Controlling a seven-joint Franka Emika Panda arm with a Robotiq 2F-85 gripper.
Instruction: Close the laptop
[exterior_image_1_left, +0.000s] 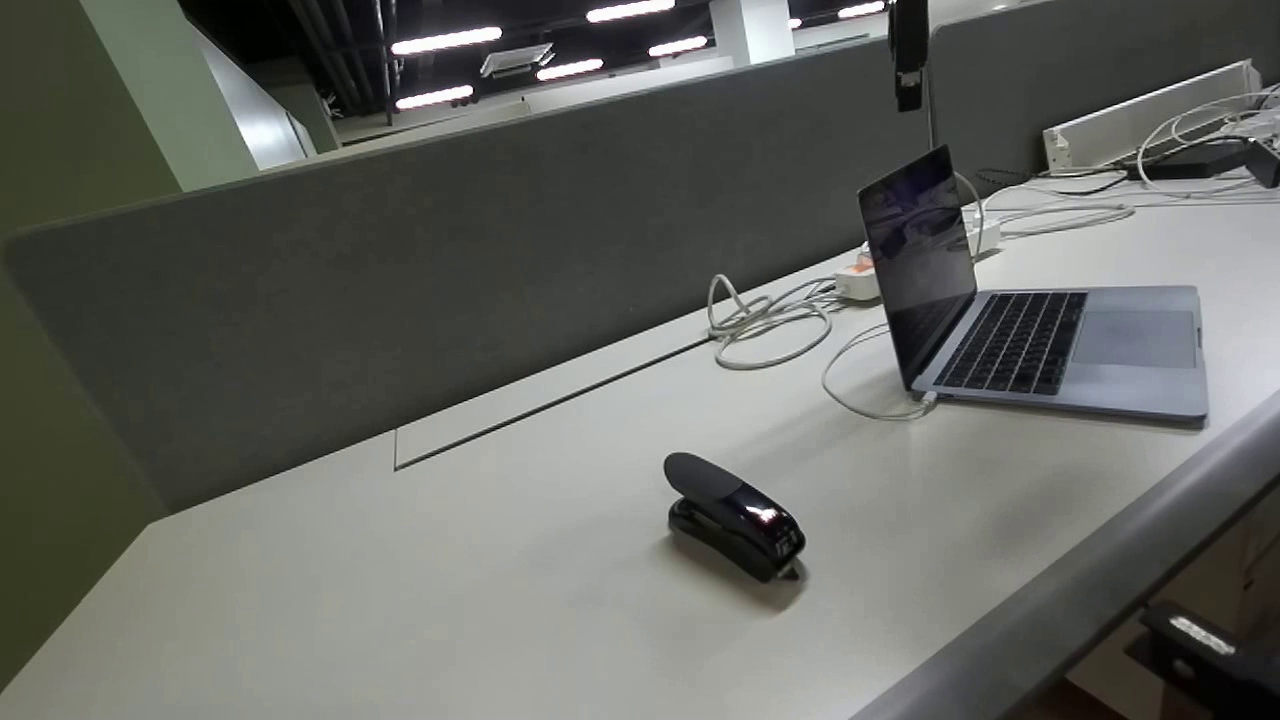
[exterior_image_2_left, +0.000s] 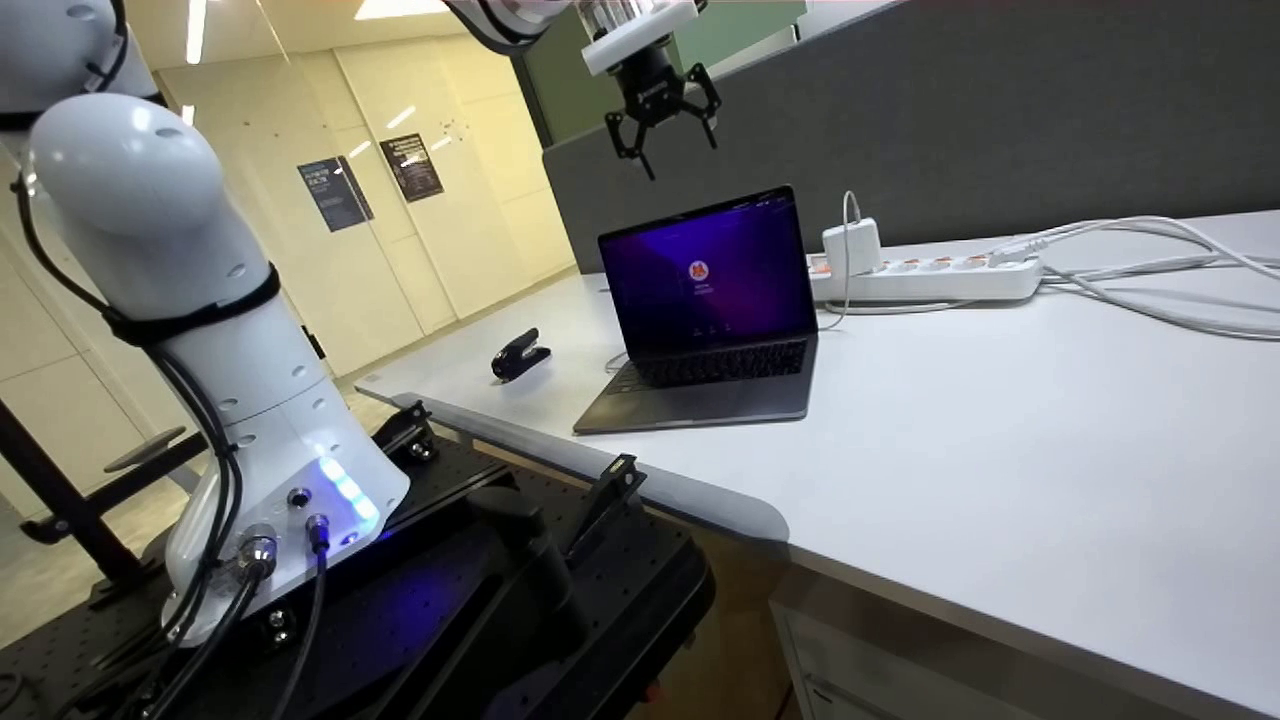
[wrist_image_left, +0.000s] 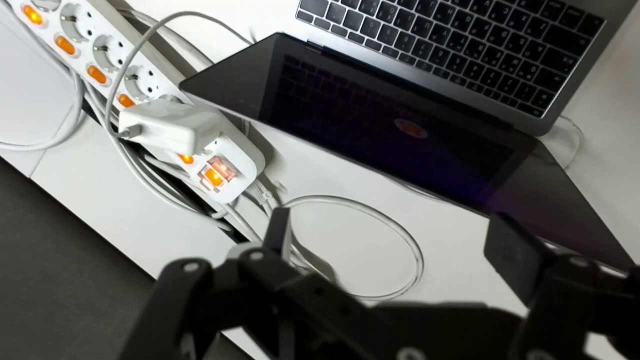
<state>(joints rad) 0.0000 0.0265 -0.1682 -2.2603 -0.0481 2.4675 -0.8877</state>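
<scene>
The silver-grey laptop (exterior_image_1_left: 1035, 340) stands open on the white desk, with its dark screen raised steeply. It also shows open in an exterior view (exterior_image_2_left: 705, 290), where its screen is lit purple. In the wrist view the laptop (wrist_image_left: 380, 115) shows its screen and most of its keyboard. My gripper (exterior_image_2_left: 682, 162) is open and empty, up in the air above the screen's top edge. Only a black part of the gripper (exterior_image_1_left: 909, 90) shows at the top of an exterior view. In the wrist view the open gripper's fingers (wrist_image_left: 390, 220) are wide apart, over the desk behind the screen.
A white power strip (exterior_image_2_left: 930, 280) with a plugged-in charger (wrist_image_left: 170, 125) lies behind the laptop. Loose white cables (exterior_image_1_left: 770, 320) lie near it. A black stapler (exterior_image_1_left: 735, 520) stands on the desk (exterior_image_1_left: 450, 600) beside the laptop. A grey partition (exterior_image_1_left: 500, 290) runs along the back.
</scene>
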